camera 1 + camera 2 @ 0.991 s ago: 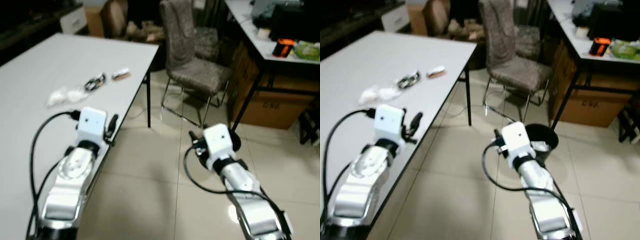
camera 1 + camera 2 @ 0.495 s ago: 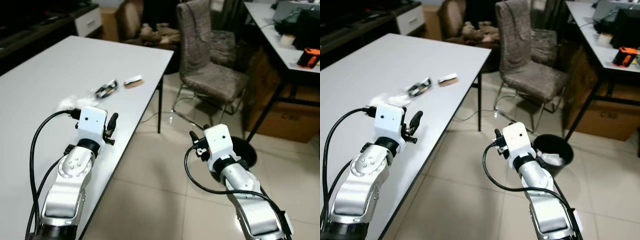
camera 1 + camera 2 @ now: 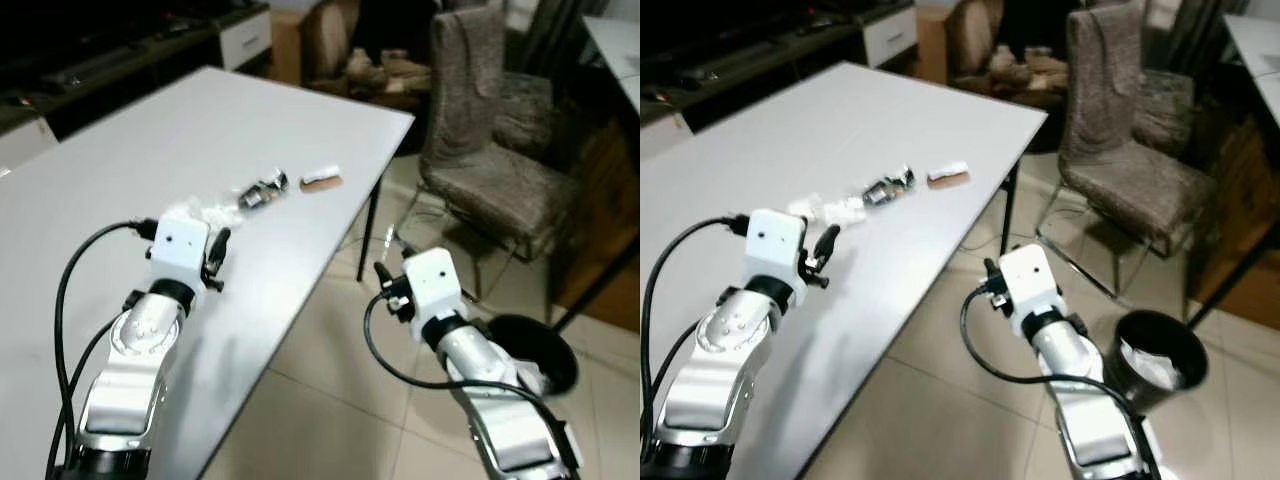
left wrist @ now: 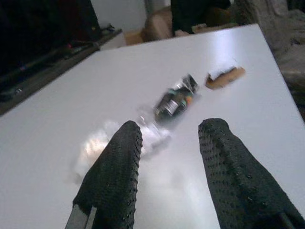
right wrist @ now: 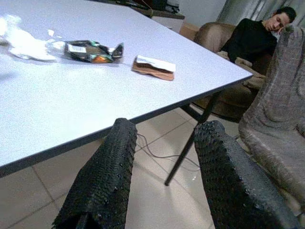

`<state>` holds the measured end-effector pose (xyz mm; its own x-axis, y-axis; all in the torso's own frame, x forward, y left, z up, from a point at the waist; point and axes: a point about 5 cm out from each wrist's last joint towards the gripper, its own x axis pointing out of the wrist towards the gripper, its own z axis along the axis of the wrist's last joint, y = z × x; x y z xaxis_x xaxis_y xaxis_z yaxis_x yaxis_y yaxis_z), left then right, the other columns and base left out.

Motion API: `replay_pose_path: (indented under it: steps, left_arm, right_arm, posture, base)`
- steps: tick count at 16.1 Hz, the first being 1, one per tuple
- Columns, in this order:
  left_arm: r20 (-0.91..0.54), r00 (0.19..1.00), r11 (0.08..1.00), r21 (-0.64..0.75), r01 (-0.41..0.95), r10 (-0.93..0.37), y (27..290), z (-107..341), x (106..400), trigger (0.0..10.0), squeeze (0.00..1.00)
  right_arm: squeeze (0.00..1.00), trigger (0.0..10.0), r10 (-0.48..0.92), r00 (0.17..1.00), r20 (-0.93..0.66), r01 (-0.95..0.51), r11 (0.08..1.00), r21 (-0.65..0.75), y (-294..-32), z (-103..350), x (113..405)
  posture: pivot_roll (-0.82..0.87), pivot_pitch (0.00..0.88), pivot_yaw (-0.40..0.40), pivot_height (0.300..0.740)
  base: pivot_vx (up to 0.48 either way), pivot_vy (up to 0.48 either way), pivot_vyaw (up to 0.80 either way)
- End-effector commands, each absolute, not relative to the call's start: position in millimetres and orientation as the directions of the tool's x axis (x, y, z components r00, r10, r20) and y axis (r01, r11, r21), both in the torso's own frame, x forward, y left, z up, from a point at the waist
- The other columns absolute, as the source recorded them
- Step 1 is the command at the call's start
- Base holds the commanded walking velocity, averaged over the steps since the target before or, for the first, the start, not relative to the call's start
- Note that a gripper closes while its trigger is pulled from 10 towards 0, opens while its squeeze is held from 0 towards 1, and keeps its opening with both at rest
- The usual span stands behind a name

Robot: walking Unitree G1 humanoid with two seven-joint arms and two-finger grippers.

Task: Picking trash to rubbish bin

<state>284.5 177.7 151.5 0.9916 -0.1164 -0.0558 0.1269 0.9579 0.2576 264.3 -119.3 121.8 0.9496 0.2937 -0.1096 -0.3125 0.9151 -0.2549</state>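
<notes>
Three bits of trash lie on the white table (image 3: 120, 140): a crumpled white tissue (image 3: 203, 211), a dark snack wrapper (image 3: 263, 190) and a small brown-and-white wrapper (image 3: 321, 178). My left gripper (image 3: 218, 256) hovers open over the table, just short of the tissue (image 4: 102, 143), with the dark wrapper (image 4: 175, 98) beyond its fingers. My right gripper (image 3: 385, 285) is open and empty over the floor beside the table edge, facing the wrappers (image 5: 90, 51). The black rubbish bin (image 3: 1155, 350), holding white trash, stands on the floor at the right.
A grey upholstered chair (image 3: 490, 150) stands past the table's far corner. A person in black (image 5: 257, 33) sits on a brown sofa behind it. A table leg (image 3: 368, 232) and a thin cable on the tiles lie between table and chair.
The whole picture has shifted as the camera swung toward the table: trash sits more central, the bin lower right. Both arms have swung with the camera, fingers still open.
</notes>
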Motion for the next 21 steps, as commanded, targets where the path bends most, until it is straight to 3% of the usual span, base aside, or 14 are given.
replay_pose_path:
  steps: [1,5,13,18,21]
  left_arm:
    - [-0.035,0.987,0.954,0.255,0.160,-0.156,166.8,156.0,285.8,10.0,0.00]
    - [-0.041,0.986,0.952,0.259,0.166,-0.161,167.8,155.0,285.6,10.0,0.00]
    - [-0.054,0.985,0.950,0.263,0.171,-0.162,168.0,152.7,286.8,10.0,0.00]
    - [-0.071,0.991,0.951,0.281,0.128,-0.113,181.4,151.1,285.6,10.0,0.00]
    - [-0.095,0.989,0.951,0.280,0.133,-0.111,187.0,146.4,284.6,10.0,0.00]
  right_arm:
    - [0.00,10.0,0.276,0.953,-0.123,-0.300,0.917,-0.263,-126.7,119.2,263.3]
    - [0.00,10.0,0.286,0.950,-0.122,-0.308,0.919,-0.245,-122.3,118.4,261.3]
    - [0.00,10.0,0.256,0.958,-0.127,-0.279,0.933,-0.229,-127.0,116.6,259.0]
    - [0.00,10.0,0.331,0.931,-0.151,-0.361,0.896,-0.259,-118.1,112.7,251.4]
    - [0.00,10.0,0.280,0.948,-0.154,-0.305,0.935,-0.179,-121.4,110.2,251.4]
  posture:
    - [-0.03,0.000,0.010,0.740]
    - [-0.03,0.000,0.014,0.740]
    - [-0.03,0.000,0.023,0.740]
    - [-0.03,0.000,0.031,0.740]
    - [-0.02,0.000,0.035,0.740]
  base:
    - [0.375,0.000,0.00]
    - [0.372,0.000,0.64]
    - [0.372,0.000,0.00]
    - [0.371,0.000,0.32]
    - [0.106,0.000,0.27]
